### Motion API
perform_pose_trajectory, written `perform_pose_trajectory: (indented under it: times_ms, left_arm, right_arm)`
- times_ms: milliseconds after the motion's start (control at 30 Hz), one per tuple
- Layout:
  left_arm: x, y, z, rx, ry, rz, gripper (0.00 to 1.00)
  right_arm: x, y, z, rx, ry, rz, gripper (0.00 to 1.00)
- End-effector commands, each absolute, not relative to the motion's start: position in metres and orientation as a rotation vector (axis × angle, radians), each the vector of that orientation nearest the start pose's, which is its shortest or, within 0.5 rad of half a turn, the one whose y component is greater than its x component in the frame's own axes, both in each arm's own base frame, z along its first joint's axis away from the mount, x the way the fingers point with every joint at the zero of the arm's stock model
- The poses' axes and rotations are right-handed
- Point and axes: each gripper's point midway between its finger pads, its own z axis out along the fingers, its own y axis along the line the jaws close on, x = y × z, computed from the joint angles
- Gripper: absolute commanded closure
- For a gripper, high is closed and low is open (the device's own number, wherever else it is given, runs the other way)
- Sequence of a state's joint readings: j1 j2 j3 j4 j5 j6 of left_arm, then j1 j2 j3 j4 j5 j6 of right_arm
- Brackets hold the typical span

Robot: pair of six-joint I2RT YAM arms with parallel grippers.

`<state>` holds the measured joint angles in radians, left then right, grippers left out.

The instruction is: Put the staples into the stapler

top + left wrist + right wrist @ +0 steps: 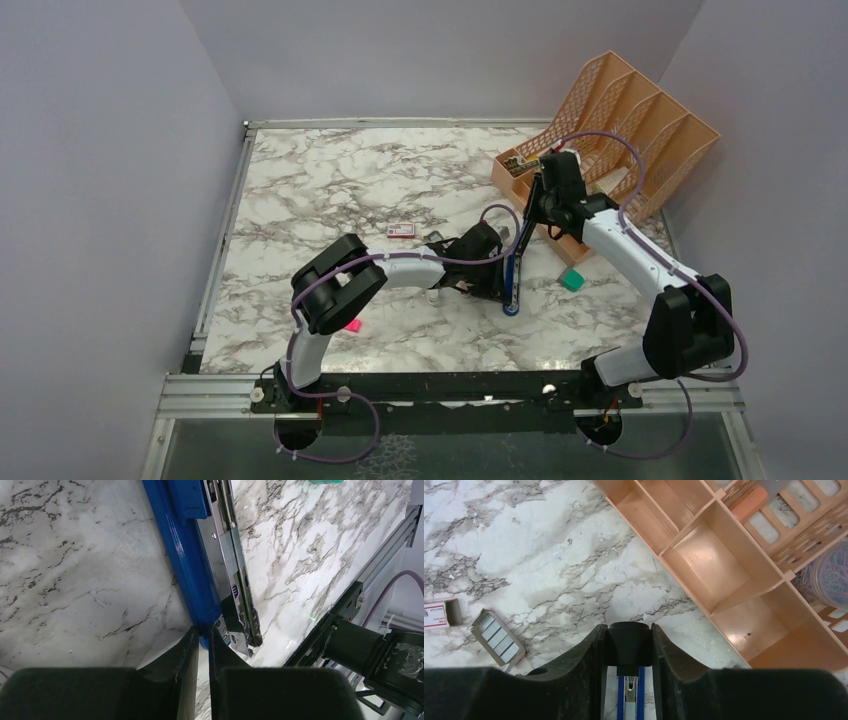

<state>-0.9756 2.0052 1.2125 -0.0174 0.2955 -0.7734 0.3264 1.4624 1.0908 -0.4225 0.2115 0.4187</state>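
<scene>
The left gripper (201,633) has its fingers almost together, with only a thin slit between them. They pinch the low blue tip of the stapler (184,560). The stapler is swung open, and its metal channel (236,577) lies uncovered just to the right of these fingers. A grey strip sits in the channel, but I cannot tell what it is. To the left of the fingers there is bare marble table (75,580) with free room. To the right, the metal edge rail (382,555) of the table is near.

The right gripper (629,630) is clamped on the black end piece of the stapler, at the high far end, and the blue body goes down below its fingers. The staples (499,639) are left of this gripper, on the table. They lie as grey blocks in a small open tray (474,626), apart from the fingers. The red-and-white box (436,616) lies just beyond the tray, further left. On the right and ahead, the wall of the orange organizer (684,536) comes close, so there is little room on that side. In front and to the left the marble is open.

In the top view a green block (572,281) lies near the right arm and a pink object (352,325) lies by the left arm's elbow.
</scene>
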Motion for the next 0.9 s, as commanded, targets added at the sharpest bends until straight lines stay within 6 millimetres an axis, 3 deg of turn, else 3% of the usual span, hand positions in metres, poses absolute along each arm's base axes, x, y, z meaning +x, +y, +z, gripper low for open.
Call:
perform_pose_trajectory:
  times_ms: [0, 400, 867]
  left_arm:
    - [0.205, -0.437, 0.006, 0.413, 2.693, -0.976, 0.88]
    - [0.208, -0.436, 0.007, 0.372, 2.681, -0.969, 0.89]
    - [0.208, -0.434, 0.006, 0.339, 2.677, -0.966, 0.89]
  right_arm:
    - [0.346, 0.118, 0.14, 0.211, 2.383, 0.215, 0.69]
    - [0.287, 0.141, 0.119, 0.161, 2.476, 0.298, 0.69]
    - [0.232, 0.142, 0.099, 0.166, 2.581, 0.326, 0.69]
